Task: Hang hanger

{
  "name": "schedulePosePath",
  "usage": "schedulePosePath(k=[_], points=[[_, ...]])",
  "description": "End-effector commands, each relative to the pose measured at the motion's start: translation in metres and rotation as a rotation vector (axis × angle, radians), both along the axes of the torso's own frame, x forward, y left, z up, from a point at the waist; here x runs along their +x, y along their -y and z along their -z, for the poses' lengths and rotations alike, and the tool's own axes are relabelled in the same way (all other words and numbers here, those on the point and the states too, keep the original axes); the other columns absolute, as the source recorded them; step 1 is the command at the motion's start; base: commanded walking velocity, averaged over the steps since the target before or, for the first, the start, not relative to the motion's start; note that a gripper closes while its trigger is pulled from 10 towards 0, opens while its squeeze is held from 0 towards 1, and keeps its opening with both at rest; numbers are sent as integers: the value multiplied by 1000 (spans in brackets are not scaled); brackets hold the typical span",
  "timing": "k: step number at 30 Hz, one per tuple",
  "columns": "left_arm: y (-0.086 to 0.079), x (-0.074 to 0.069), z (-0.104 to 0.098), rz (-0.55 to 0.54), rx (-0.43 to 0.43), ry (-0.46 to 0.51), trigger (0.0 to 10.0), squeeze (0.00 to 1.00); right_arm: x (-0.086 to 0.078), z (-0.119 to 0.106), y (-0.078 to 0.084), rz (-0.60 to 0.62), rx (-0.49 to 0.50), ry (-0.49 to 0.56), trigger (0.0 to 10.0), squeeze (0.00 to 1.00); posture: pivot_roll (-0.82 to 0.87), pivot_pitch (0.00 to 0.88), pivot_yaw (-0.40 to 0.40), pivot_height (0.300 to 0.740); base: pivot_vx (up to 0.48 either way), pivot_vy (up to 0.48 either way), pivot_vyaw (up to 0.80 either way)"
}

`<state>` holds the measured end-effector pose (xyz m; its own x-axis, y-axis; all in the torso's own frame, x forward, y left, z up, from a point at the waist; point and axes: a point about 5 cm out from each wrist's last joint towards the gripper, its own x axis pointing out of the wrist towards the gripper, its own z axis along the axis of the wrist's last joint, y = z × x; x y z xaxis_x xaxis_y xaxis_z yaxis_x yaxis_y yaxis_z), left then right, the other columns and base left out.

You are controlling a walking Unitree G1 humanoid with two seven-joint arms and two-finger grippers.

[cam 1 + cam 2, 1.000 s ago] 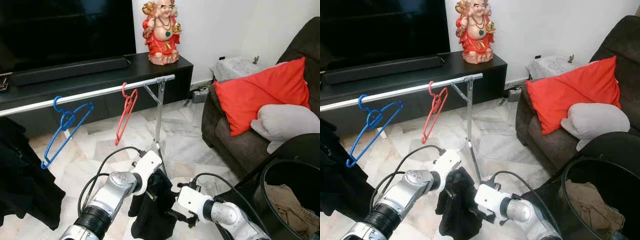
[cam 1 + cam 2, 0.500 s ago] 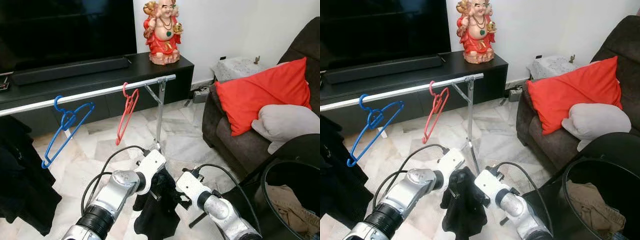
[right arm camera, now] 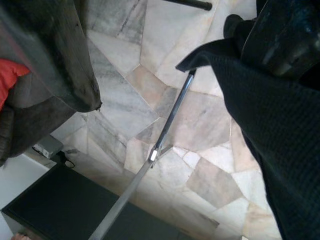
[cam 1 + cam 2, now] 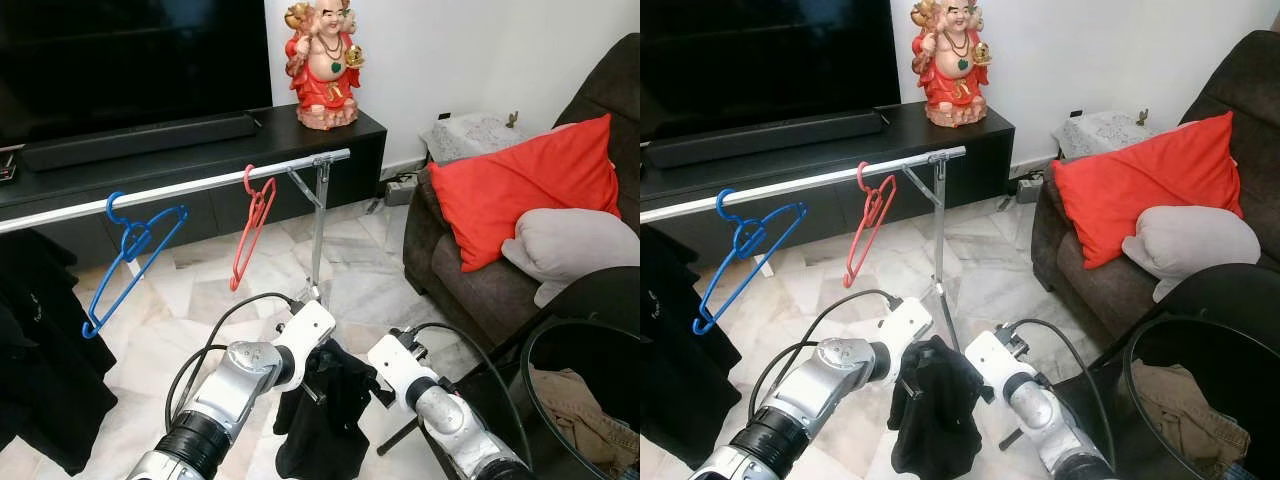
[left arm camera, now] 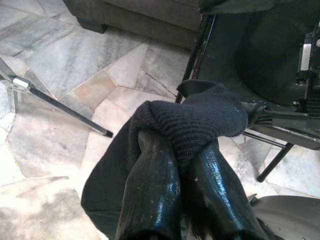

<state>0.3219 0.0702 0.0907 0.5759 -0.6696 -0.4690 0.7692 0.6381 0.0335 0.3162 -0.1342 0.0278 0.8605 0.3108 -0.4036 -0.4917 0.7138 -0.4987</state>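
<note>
Up comes the right gripper (image 4: 375, 385) beside the black garment (image 4: 325, 410); its grip can't be told. Left gripper (image 5: 175, 165) clamps that garment, below the rail (image 4: 180, 188).

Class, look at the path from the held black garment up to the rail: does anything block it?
Nothing visible does. The garment hangs between both end effectors, below the rail; the stretch between the blue hanger and red hanger is bare.

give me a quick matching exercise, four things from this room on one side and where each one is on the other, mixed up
Things:
1. blue hanger
2. red cushion
3. black garment
4. figurine

Places:
A. on the dark TV cabinet
B. between the left gripper and right gripper
C. on the silver rail
D. on the brown sofa

Pairs: 1-C, 2-D, 3-B, 4-A
</note>
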Motion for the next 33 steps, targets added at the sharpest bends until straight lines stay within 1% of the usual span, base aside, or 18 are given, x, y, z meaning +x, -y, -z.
schedulePosePath(k=[1,2,3,5,6,8,16,21,22,23,24,25,29,30,31,32,33], points=[[3,-1,-6,21,-14,19,0,0,2,-2,0,-8,2,-5,10000,0,61,43,2,740,0,0,0],[4,-1,-6,21,-14,19,0,0,2,-1,-1,-15,2,-9,10000,0,61,43,2,740,0,0,0],[4,-1,-6,22,-14,20,0,0,-1,1,-5,-59,18,-37,10000,0,66,41,1,740,0,0,0],[3,-1,-6,22,-14,21,0,0,-4,4,-9,-97,28,-67,10000,0,66,41,1,740,0,0,0],[3,-1,-6,21,-13,22,0,0,-7,6,-12,-136,22,-85,10000,0,66,41,1,740,0,0,0],[3,-1,-6,21,-13,21,0,0,-9,8,-15,-171,18,-106,10000,0,66,39,1,740,0,0,0],[2,-1,-6,20,-14,22,0,0,-5,6,-10,-142,5,-94,10000,0,74,36,0,740,0,0,0],[2,-1,-7,24,-15,24,0,0,-1,2,-8,-125,-8,-59,10000,0,76,35,1,740,0,0,0],[2,-1,-7,25,-15,25,0,0,0,1,-8,-121,-12,-52,9647,0,81,33,0,740,0,0,0],[2,-1,-7,25,-16,26,0,0,0,1,-8,-121,-14,-51,9647,0,81,33,0,740,0,0,0],[2,-2,-8,27,-16,27,0,0,1,0,-7,-123,-20,-45,7647,0,81,33,0,740,0,0,0],[2,-2,-8,29,-17,27,0,0,1,0,-7,-127,-23,-44,0,0,85,34,-1,740,0,0,0],[2,-3,-8,36,-19,26,0,0,1,0,-7,-145,-23,-51,0,0,87,35,-2,740,0,0,0],[2,-3,-8,37,-19,26,0,0,1,0,-7,-150,-20,-57,3647,0,87,35,-2,740,0,0,0],[2,-3,-8,37,-19,26,0,0,1,0,-7,-150,-20,-57,3647,0,87,35,-2,740,0,0,0],[3,-4,-8,39,-20,25,0,0,1,1,-7,-156,-32,-62,10000,0,87,35,-2,740,0,0,0],[3,-4,-8,40,-20,25,0,0,0,1,-7,-160,-41,-65,10000,0,92,37,-3,740,0,0,0]])
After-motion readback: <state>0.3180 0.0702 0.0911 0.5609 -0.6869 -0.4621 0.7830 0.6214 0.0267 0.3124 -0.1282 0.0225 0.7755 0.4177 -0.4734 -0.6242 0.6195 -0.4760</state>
